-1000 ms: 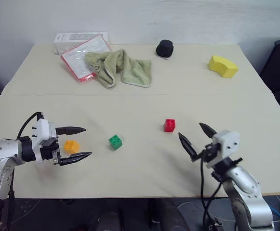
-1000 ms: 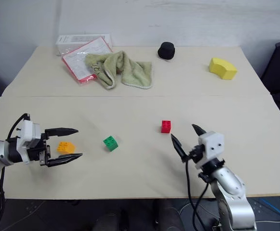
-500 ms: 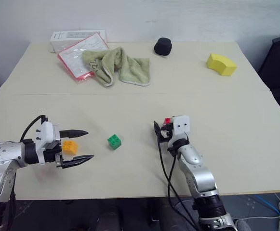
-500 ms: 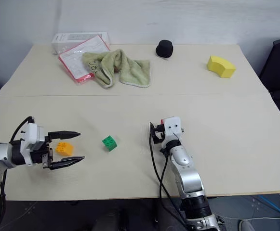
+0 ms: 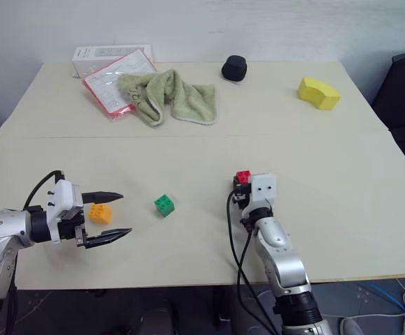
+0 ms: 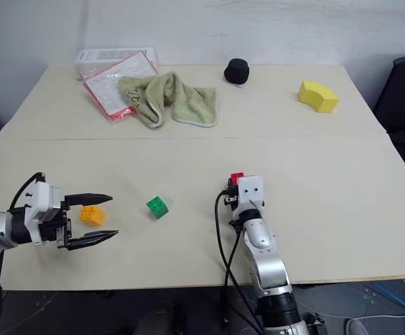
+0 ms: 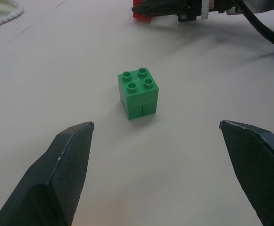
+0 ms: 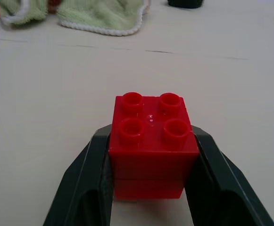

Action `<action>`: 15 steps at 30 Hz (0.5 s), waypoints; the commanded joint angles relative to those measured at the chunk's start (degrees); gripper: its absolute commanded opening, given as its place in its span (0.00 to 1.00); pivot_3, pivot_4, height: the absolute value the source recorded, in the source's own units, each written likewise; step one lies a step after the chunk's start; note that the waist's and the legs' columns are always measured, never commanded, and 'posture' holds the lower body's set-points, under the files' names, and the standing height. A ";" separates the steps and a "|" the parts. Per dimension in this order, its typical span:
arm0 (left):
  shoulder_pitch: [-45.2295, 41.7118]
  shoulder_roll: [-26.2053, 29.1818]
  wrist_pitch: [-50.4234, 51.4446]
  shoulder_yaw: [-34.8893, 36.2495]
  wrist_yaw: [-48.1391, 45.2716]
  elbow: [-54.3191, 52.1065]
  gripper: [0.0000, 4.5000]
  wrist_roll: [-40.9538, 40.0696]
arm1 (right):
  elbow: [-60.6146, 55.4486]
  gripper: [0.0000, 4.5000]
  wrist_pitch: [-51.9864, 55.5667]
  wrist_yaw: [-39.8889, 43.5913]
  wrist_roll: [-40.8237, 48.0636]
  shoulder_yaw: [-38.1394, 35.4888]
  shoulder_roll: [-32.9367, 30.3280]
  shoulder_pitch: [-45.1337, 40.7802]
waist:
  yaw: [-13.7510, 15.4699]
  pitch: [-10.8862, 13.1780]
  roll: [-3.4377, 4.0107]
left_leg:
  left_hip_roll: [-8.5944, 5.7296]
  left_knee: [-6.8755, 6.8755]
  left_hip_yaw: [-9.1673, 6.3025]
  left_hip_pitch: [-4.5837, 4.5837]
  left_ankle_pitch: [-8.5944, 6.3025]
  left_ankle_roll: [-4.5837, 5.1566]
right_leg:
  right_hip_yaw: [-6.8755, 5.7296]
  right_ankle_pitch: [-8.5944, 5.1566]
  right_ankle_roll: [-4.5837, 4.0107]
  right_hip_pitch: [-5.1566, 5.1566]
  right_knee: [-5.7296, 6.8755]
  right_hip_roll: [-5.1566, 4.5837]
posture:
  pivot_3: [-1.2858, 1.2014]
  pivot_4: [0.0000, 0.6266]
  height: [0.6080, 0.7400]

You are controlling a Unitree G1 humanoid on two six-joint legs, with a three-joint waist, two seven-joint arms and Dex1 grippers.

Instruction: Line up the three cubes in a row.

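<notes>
Your right gripper (image 8: 148,160) is clamped on the red cube (image 8: 150,143), one finger flat against each side (studs up, cube resting on the table (image 5: 341,181)). Your left gripper (image 5: 108,216) stands wide open and holds nothing. The orange cube (image 5: 100,212) lies below its fingers, touching neither. The green cube (image 7: 137,92) sits ahead of those fingertips, between the two grippers.
</notes>
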 commanded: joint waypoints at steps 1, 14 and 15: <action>-0.50 0.21 -0.01 0.89 0.77 -1.77 1.00 -0.37 | -3.62 0.33 -7.01 18.68 8.30 -1.63 -8.93 -2.39 | 0.13 0.00 0.00 | 0.00 0.01 0.00 0.00 -0.03 0.07 | 0.00 0.00 0.00 0.00 0.00 0.00 | 0.52 0.24 1.00; -0.26 -0.15 -1.42 0.57 0.34 -0.77 1.00 0.05 | 14.88 0.33 -13.59 76.23 21.01 1.58 -34.02 -9.67 | 0.79 0.01 -0.02 | 0.01 0.35 -0.03 0.01 -0.17 0.34 | -0.16 0.06 0.09 0.17 -0.01 0.01 | 0.52 0.24 1.00; -0.03 -0.15 -1.35 0.66 0.39 -0.98 1.00 0.01 | 17.08 0.33 -14.94 76.08 20.55 1.44 -32.84 -10.41 | 0.80 0.01 -0.02 | 0.01 0.39 -0.03 0.00 -0.17 0.33 | -0.16 0.06 0.09 0.16 0.00 0.00 | 0.52 0.24 1.00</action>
